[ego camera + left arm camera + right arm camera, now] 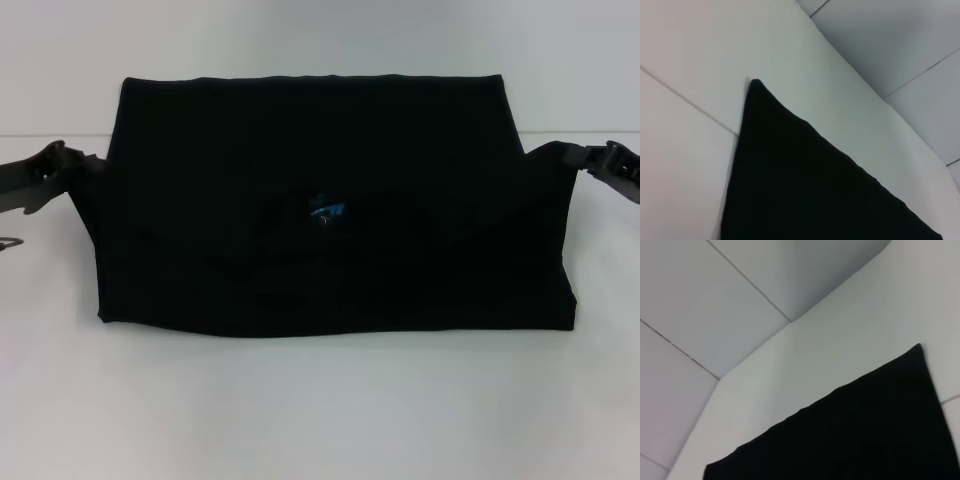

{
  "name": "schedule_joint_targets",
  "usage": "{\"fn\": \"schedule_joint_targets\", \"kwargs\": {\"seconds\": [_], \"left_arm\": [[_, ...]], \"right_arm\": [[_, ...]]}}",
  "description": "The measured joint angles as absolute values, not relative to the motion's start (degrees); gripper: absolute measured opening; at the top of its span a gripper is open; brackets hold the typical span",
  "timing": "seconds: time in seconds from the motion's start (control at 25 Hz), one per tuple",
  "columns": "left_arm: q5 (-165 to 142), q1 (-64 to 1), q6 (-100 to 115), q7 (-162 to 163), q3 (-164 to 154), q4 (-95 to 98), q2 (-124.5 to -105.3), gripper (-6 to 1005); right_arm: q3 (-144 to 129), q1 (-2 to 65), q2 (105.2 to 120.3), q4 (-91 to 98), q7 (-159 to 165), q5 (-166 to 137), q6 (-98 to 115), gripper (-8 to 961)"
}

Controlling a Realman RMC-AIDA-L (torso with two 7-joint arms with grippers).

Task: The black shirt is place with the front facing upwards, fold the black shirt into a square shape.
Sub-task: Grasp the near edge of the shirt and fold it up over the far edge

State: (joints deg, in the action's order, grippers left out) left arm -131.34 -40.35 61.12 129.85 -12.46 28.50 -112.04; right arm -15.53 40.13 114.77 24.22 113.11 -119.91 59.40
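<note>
Presently, the black shirt [330,210] lies on the white worktop [320,420] as a wide rectangle, its blue neck label [327,209] showing near the middle. Its middle portion appears raised off the surface, stretched between the two arms. The left tool [62,165] sits at the shirt's left edge and the right tool [600,160] at its right edge, each touching the cloth and pinching it. Both wrist views show a taut straight hem and one sharp corner of the shirt [805,180] [865,430] against the pale surface, with no fingers visible.

Judged from this, the step in hand is a lengthwise fold, carrying the held edge over the rest of the garment. To do it well, both arms should travel together at equal height and pace, keeping the hem taut so no slack bunches in the middle. The carried edge should be laid level with the opposite one, corners matched, before either side lets go.
</note>
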Motion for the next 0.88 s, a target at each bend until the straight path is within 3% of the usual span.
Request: {"fn": "schedule_joint_targets", "kwargs": {"seconds": [0.88], "left_arm": [[-130.3,-43.6,49.5,127.2,-13.5,27.9,-115.74,40]], "right_arm": [[-21.6,43.0,116.92,23.8,106.3,-119.9,46.1,25]]}}
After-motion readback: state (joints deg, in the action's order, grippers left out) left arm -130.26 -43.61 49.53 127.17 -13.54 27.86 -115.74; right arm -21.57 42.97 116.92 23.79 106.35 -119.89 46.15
